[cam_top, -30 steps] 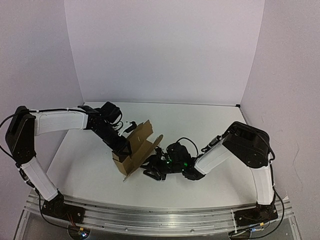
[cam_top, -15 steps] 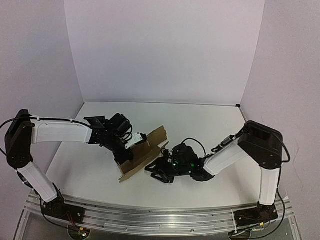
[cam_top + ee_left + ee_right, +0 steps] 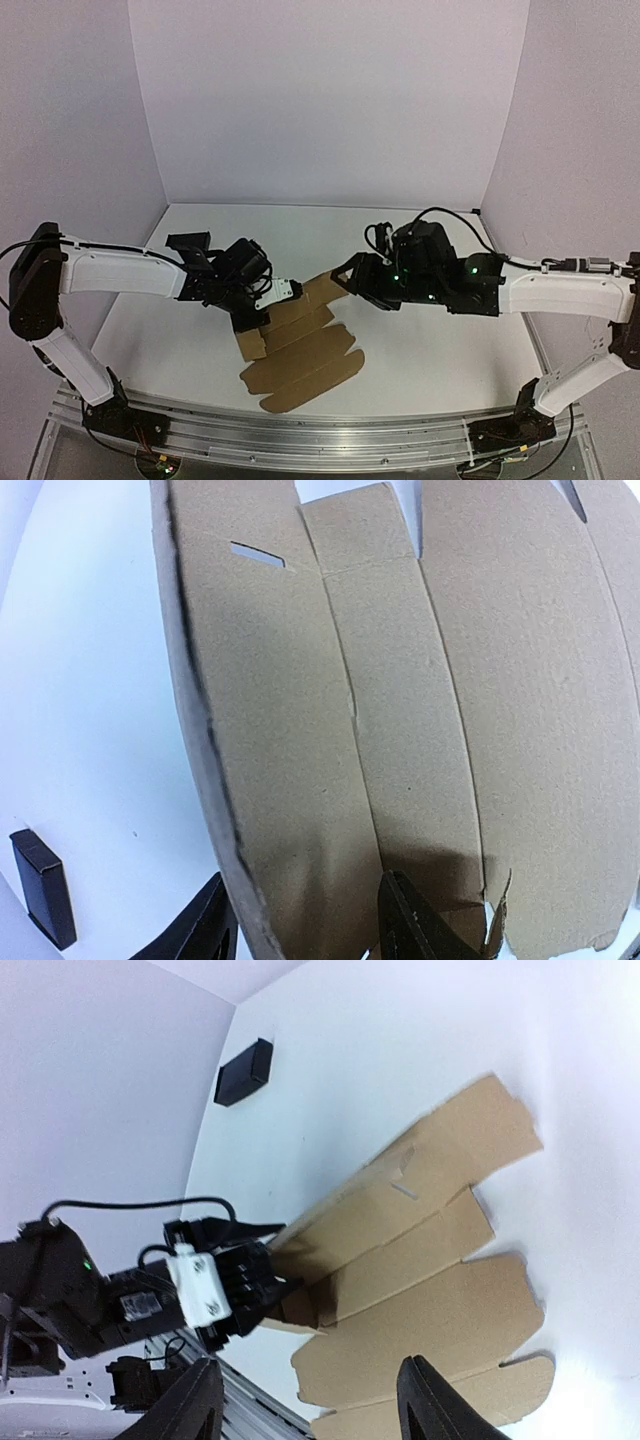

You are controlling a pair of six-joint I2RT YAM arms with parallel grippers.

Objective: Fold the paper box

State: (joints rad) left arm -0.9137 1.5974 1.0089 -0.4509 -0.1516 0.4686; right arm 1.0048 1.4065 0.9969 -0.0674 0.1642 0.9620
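The paper box [image 3: 305,355], half-raised a second ago, now lies spread almost flat on the worktop [image 3: 420,340] toward the near edge, so I judge the fold lost and to be rebuilt. The left gripper [image 3: 252,322] clamps its left edge. Farther back, the right gripper [image 3: 348,275] has lifted away, spread and empty. No writing shows on the cardboard or the black block [image 3: 243,1072].

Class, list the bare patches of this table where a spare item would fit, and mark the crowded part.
Bare: the far strip of table along the back wall, and the near-right stretch beside the paper box. Crowded: the middle, where the left gripper and right gripper work at the box.
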